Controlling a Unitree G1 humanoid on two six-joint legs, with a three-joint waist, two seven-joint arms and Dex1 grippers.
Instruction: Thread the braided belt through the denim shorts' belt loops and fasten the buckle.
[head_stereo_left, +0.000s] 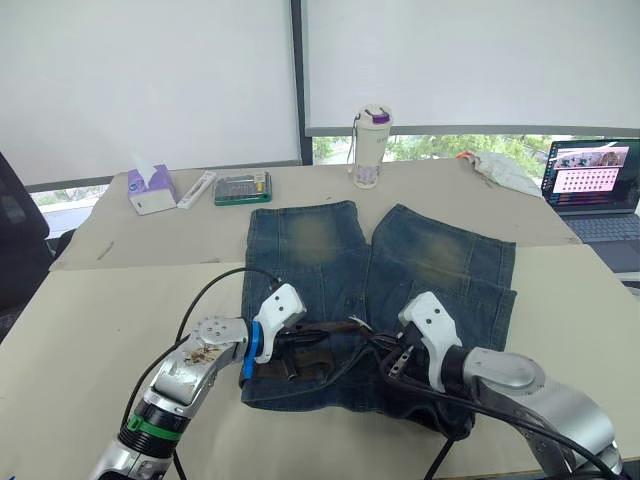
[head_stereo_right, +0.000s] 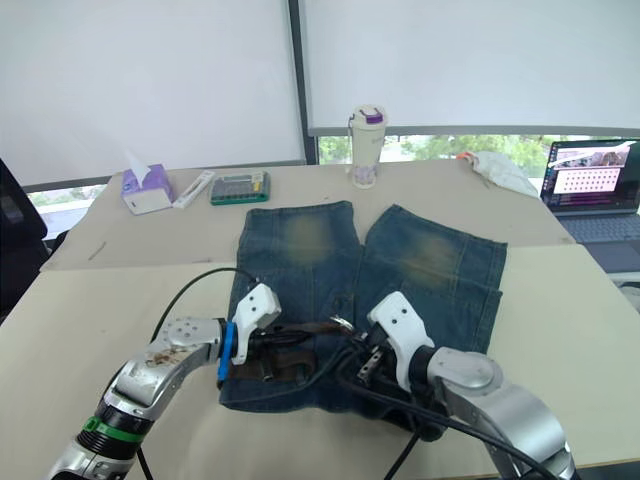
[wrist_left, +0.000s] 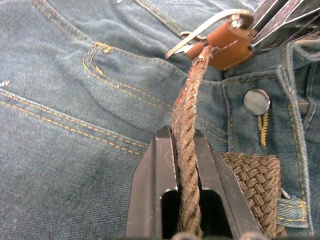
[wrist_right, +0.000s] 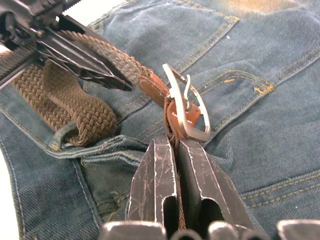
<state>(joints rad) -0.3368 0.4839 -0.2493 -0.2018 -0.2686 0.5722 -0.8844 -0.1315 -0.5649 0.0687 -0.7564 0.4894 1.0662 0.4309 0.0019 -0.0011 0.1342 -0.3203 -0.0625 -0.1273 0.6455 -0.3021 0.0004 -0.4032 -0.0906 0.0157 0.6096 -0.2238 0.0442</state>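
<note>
At lower left of the head view, the braided belt (wrist_left: 189, 150) is pinched edge-on by the left gripper (head_stereo_left: 292, 345). At lower centre, the denim shorts (head_stereo_left: 330, 250) are spread on the table (head_stereo_left: 110, 320) (waistband nearest the camera). Right of centre, the right gripper (wrist_right: 172, 150) is clamped on the strap just behind the buckle (wrist_right: 186, 107).

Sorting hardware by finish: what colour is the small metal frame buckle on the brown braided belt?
Silver; the small metal frame buckle shows best in the right wrist view.
</note>
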